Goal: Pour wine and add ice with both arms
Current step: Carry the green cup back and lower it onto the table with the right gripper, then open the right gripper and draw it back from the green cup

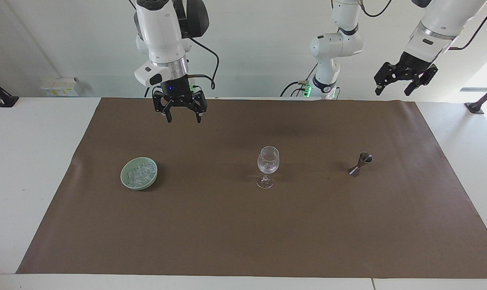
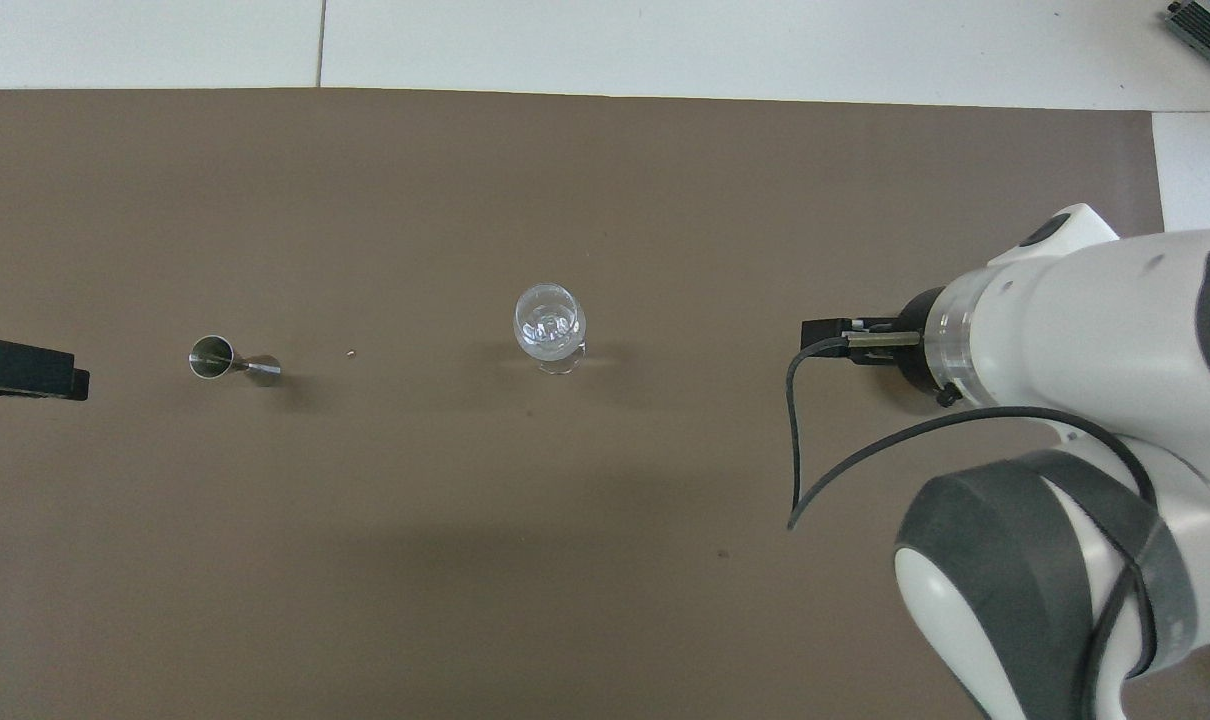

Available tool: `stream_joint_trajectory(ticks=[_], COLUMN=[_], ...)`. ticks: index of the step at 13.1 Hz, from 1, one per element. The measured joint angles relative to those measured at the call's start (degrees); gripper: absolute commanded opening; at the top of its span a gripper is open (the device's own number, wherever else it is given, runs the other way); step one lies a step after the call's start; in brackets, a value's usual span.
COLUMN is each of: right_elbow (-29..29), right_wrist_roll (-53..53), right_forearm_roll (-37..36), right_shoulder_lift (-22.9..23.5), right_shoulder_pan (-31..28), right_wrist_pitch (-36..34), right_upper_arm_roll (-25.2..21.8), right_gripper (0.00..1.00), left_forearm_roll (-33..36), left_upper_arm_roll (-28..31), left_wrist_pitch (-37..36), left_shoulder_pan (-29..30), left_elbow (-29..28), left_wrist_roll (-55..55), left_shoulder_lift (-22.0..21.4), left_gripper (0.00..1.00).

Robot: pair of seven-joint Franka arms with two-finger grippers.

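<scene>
Two hands up, both spread, gripping nothing. We see right hand (image 1: 183, 117) pointing straight down over bare mat, raised. Left hand (image 1: 404, 82) waits high, pointing down, past left arm's end of mat. Ice (image 1: 140, 174) in green bowl (image 1: 124, 181) on bench; some in wine glass (image 1: 267, 166).

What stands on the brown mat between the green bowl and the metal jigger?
Only the wine glass stands between the green bowl and the jigger; the facing view shows the mat otherwise bare there.
</scene>
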Motion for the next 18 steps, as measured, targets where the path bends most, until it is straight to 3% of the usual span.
stream_joint_trajectory(ticks=[10, 14, 18], right_elbow=[-0.1, -0.3, -0.2], right_wrist_roll=[-13.0, -18.5, -20.3], right_forearm_roll=[0.0, -0.1, -0.1], right_shoulder_lift=[-3.3, -3.7, -3.8], right_shoulder_pan=[-6.9, -8.1, -6.5], right_wrist_pitch=[-1.9, -3.1, -9.3], right_upper_arm_roll=[-0.6, -3.4, -7.3], right_gripper=[1.0, 1.0, 1.0], left_forearm_roll=[0.0, 0.0, 0.0], left_upper_arm_roll=[0.0, 0.0, 0.0], left_wrist_pitch=[0.0, 0.0, 0.0], left_shoulder_pan=[0.0, 0.0, 0.0], left_elbow=[0.0, 0.0, 0.0], left_wrist_roll=[0.0, 0.0, 0.0], left_shoulder_lift=[0.0, 0.0, 0.0], left_gripper=[1.0, 1.0, 1.0])
